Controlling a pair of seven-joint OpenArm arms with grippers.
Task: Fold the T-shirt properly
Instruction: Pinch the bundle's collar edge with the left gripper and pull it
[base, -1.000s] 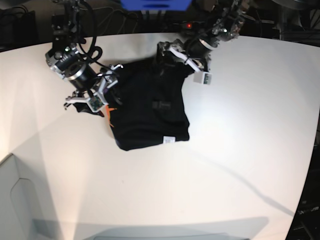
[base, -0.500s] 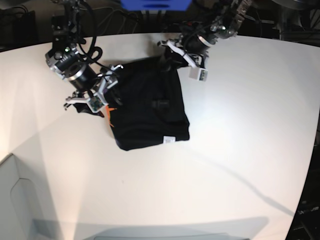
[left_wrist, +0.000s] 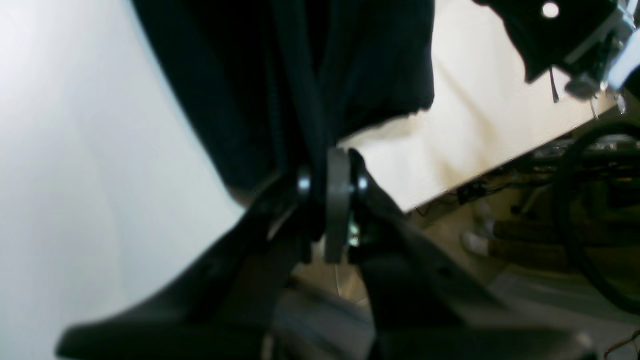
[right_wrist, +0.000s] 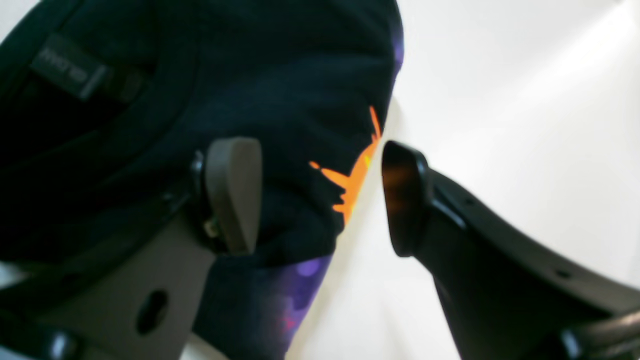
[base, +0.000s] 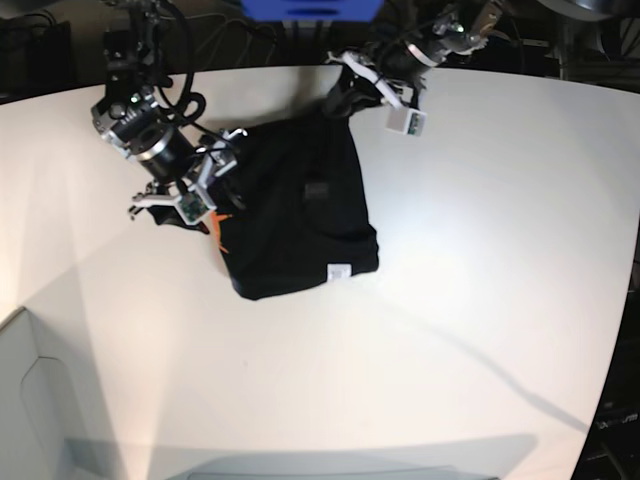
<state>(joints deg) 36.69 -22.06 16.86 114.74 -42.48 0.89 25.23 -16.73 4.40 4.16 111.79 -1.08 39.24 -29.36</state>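
The right gripper hovers at the T-shirt's left edge, jaws spread wide with one pad above the black cloth beside an orange mark; it grips nothing. The T-shirt lies bunched on the white table, toward its far side, a small white tag at the near hem. At the T-shirt's far right corner, the left gripper is pinched tight on a lifted fold. No containers show.
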